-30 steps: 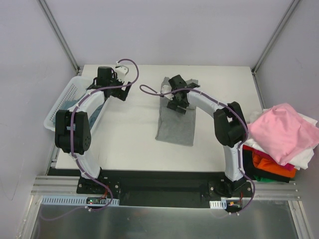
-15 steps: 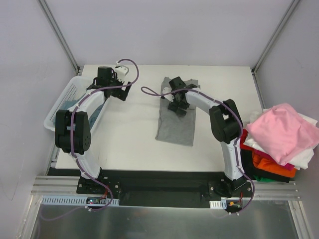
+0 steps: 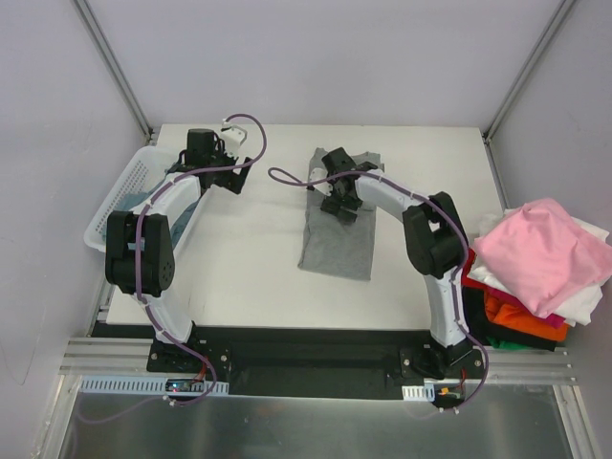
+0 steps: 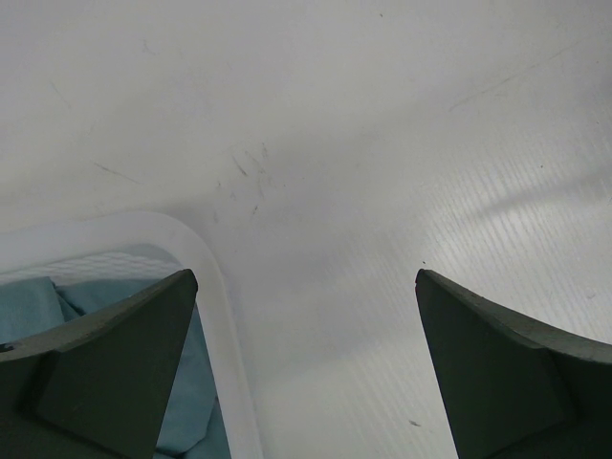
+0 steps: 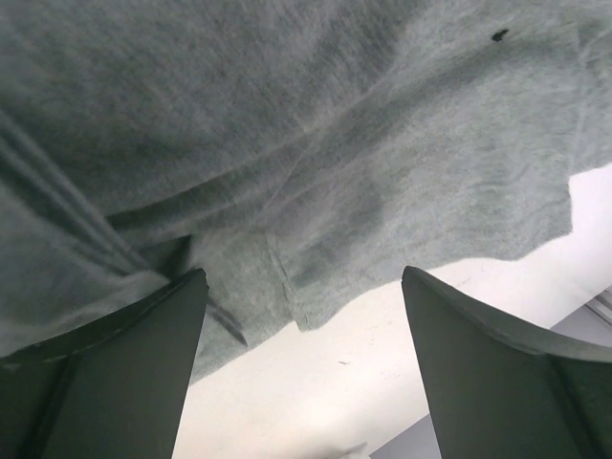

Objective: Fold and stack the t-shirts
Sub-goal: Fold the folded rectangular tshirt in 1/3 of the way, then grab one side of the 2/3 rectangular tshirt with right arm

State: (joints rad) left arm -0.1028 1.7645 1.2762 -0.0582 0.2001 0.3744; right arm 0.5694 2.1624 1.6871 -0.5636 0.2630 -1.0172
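Observation:
A light heather-grey t-shirt point(image 3: 335, 241) lies folded into a long strip at the middle of the table. My right gripper point(image 3: 337, 187) hovers open over its far end. In the right wrist view the grey t-shirt point(image 5: 335, 143) fills the top, its hem edge lying between the spread fingers of my right gripper point(image 5: 304, 273), which hold nothing. My left gripper point(image 3: 203, 145) stands open by the far end of the basket. In the left wrist view my left gripper point(image 4: 304, 274) is empty over bare table, with a blue-teal t-shirt point(image 4: 38, 298) inside the basket.
The white slatted basket point(image 3: 117, 196) sits at the table's left edge, its rim point(image 4: 225, 316) beside my left finger. Off the table's right edge is a pile of t-shirts: pink point(image 3: 540, 253) on top, then white point(image 3: 585, 308), orange point(image 3: 521, 323) and red point(image 3: 475, 275).
My right gripper has come down slightly over the grey t-shirt's far end, and its elbow has moved. The left arm has stayed still.

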